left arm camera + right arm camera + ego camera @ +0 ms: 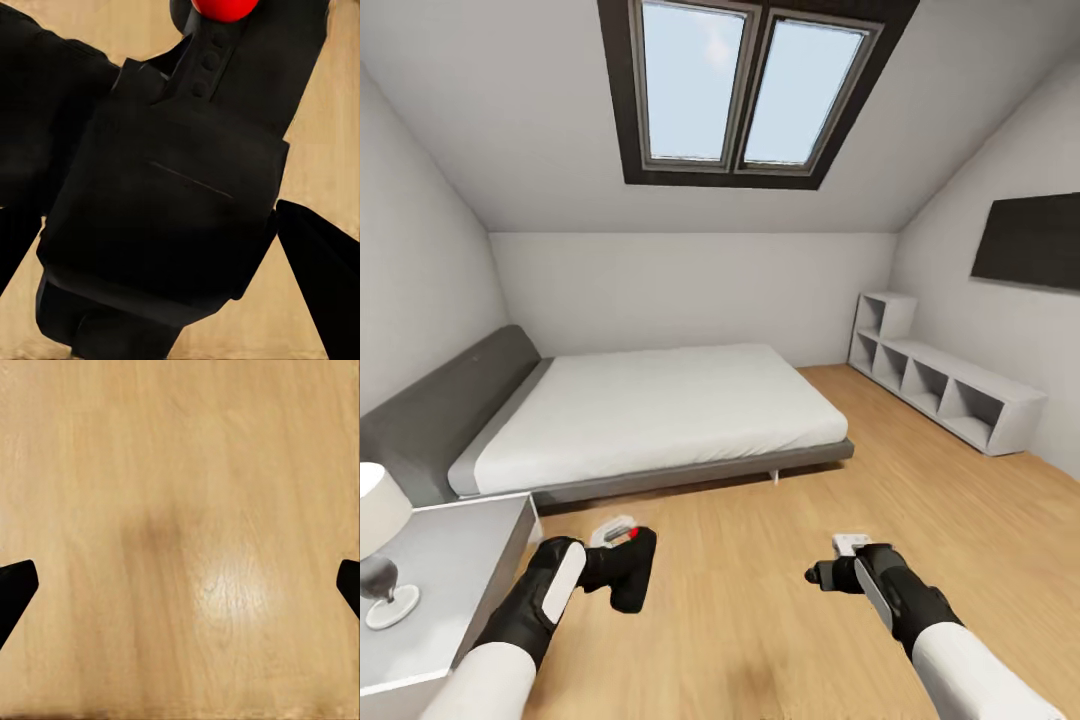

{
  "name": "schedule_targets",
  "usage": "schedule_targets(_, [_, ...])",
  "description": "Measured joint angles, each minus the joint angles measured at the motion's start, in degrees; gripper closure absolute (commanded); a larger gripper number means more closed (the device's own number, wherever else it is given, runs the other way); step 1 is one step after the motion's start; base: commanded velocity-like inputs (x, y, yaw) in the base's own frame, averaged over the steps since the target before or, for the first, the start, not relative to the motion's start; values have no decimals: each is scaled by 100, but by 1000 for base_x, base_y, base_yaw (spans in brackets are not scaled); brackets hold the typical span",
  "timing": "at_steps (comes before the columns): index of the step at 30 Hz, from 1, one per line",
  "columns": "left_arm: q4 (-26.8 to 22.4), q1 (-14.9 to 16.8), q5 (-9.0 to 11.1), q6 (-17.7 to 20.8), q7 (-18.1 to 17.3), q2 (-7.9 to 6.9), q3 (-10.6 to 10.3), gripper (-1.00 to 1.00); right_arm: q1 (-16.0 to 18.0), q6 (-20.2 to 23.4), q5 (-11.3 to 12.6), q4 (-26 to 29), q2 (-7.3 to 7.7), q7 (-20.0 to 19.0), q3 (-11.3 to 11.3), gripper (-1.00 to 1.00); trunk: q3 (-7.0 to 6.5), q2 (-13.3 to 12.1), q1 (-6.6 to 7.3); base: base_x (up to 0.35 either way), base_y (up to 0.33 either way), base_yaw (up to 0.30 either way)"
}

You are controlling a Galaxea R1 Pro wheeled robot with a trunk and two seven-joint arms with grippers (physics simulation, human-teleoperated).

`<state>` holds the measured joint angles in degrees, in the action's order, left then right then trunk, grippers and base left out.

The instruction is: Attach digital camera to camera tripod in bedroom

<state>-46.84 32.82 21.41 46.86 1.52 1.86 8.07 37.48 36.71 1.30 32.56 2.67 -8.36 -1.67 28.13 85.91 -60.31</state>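
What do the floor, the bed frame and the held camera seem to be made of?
Floor: light wood planks, glossy, since grain and a light reflection show. Bed frame: matte grey, perhaps fabric or painted board. Camera in the left gripper: matte black, probably plastic, with a shiny red button.

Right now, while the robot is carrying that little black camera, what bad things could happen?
The left gripper holds the digital camera in the air over the wood floor. If the grip slips, it could fall and break.

The nightstand with its lamp stands close beside the left arm, so a turn might bump them.

The bed lies ahead, so driving straight on could hit it.
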Motion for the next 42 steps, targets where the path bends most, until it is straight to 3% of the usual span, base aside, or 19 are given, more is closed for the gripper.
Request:
schedule_targets(1, [450, 1, 75, -170, -7, -118, 23, 100, -1, -137, -13, -396, 64, 37, -2, -100, 0, 0, 0, 0, 0, -289])
schedule_targets(4, [1495, 1, 47, -727, -15, -266, 59, 100, 0, -301, -14, -1194, 171, 84, -1, -100, 0, 0, 0, 0, 0, -289])
schedule_targets(6, [2607, 2, 32, -1481, -22, -346, 55, 100, -2, -531, -25, -1945, 283, 105, -11, -100, 0, 0, 0, 0, 0, -289])
schedule_targets(7, [3402, 3, 31, -2097, -28, -402, 47, 100, -5, -948, -32, -2529, 394, 110, -20, -100, 0, 1, 0, 0, 0, -289])
schedule_targets(9, [3906, 3, 98, -2507, -39, -434, 26, 100, 0, -1360, -17, -2910, 465, 106, -15, -100, 0, 1, 0, 0, 0, -289])
schedule_targets(10, [4192, -8, 103, -2830, -40, -455, 11, 100, -17, -1778, -16, -3111, 517, 111, -17, -100, 0, 1, 0, 0, 0, -289])
schedule_targets(12, [4433, -50, 126, -3176, -41, -478, 12, 100, -185, -2333, -14, -3271, 577, 123, -20, -100, 1, 1, 0, 0, 0, -289])
schedule_targets(15, [4585, -223, 140, -3426, -29, -472, 18, 100, -678, -2860, -8, -3368, 655, 135, -19, -100, 1, 1, 0, 0, 0, -289])
schedule_targets(16, [4620, -325, 136, -3487, -21, -461, 17, 100, -934, -3033, -9, -3392, 677, 138, -19, -100, 1, 1, 0, 0, 0, -288])
schedule_targets(17, [4664, -500, 132, -3565, 0, -439, 10, 100, -1427, -3455, -12, -3421, 706, 142, -19, -100, 2, 2, 0, 0, 0, -288])
schedule_targets(19, [4671, -555, 139, -3579, 0, -415, 21, 100, -1621, -3638, -9, -3428, 711, 143, -18, -100, 0, 1, 0, 0, 0, -288])
schedule_targets(25, [4627, -635, 132, -3632, -4, -329, 20, 100, -1726, -3881, 0, -3430, 694, 147, -16, -100, -2, 1, 0, 0, 0, -282])
schedule_targets(35, [4642, -666, 136, -4328, 58, -332, 22, 100, -1744, -3993, 12, -3430, 673, 145, -9, -100, -27, 1, 0, 0, 0, -258])
schedule_targets(42, [4663, -838, 138, -4542, 921, -368, 14, 100, -1745, -4011, 11, -3431, 668, 145, -11, -100, -50, 2, 1, 63, 0, -247])
